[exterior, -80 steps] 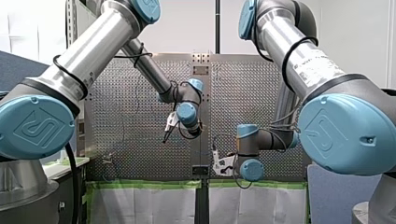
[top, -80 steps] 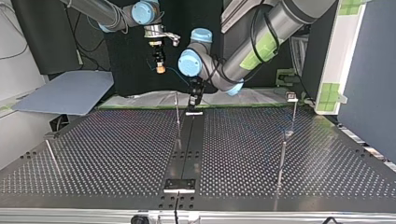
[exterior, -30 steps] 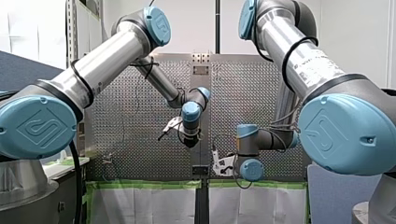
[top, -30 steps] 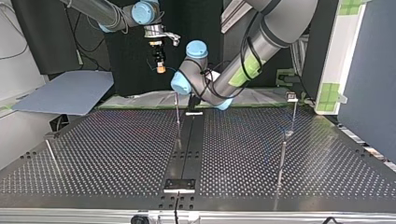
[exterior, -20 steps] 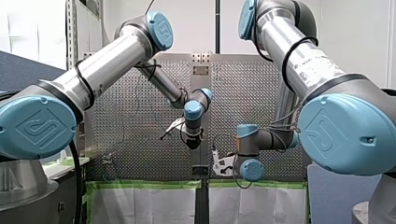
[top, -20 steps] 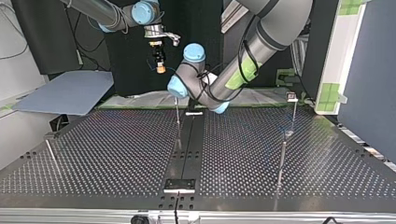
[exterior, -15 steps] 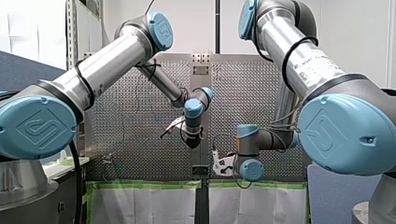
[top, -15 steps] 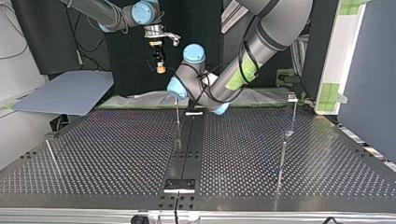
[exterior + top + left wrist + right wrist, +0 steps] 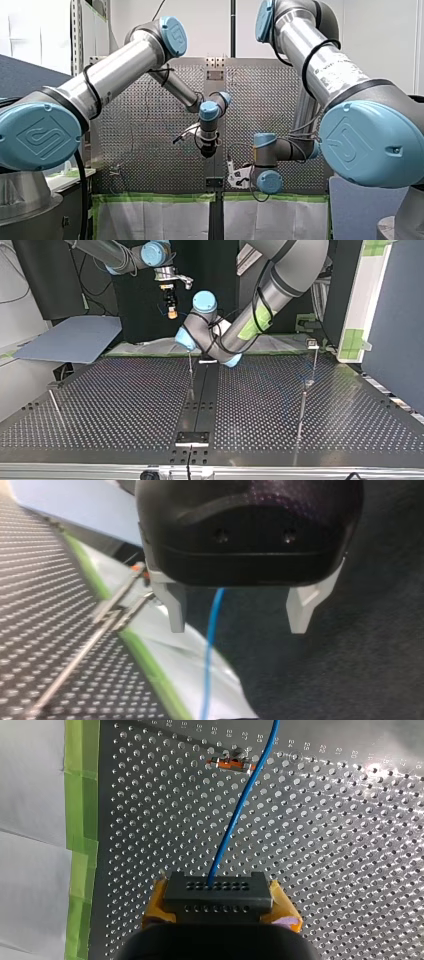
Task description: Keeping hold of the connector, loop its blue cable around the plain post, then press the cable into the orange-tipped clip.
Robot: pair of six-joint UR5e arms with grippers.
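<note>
My right gripper (image 9: 220, 911) is shut on the black connector (image 9: 217, 892), gripped between its yellow pads. The blue cable (image 9: 240, 805) runs from the connector out over the perforated plate, passing the orange-tipped clip (image 9: 230, 763). My left gripper (image 9: 237, 627) is open, and the blue cable (image 9: 210, 645) hangs between its pale fingers (image 9: 175, 611) without touching them. A thin post (image 9: 107, 612) with an orange bit near its top stands beside that gripper. In the top view my right gripper (image 9: 171, 310) hangs at the back, and my left arm's wrist (image 9: 200, 335) hides its own gripper beside a post (image 9: 190, 367).
More thin posts stand on the perforated table (image 9: 125, 405): one (image 9: 302, 410) at the top view's right, one with a small head (image 9: 313, 352) behind it, and a leaning one (image 9: 55, 407) at the left. Green tape (image 9: 150, 352) edges the table's far side.
My left arm's wrist has swung lower and toward the top view's left, bringing its gripper around the cable. My right arm has stayed still with the connector.
</note>
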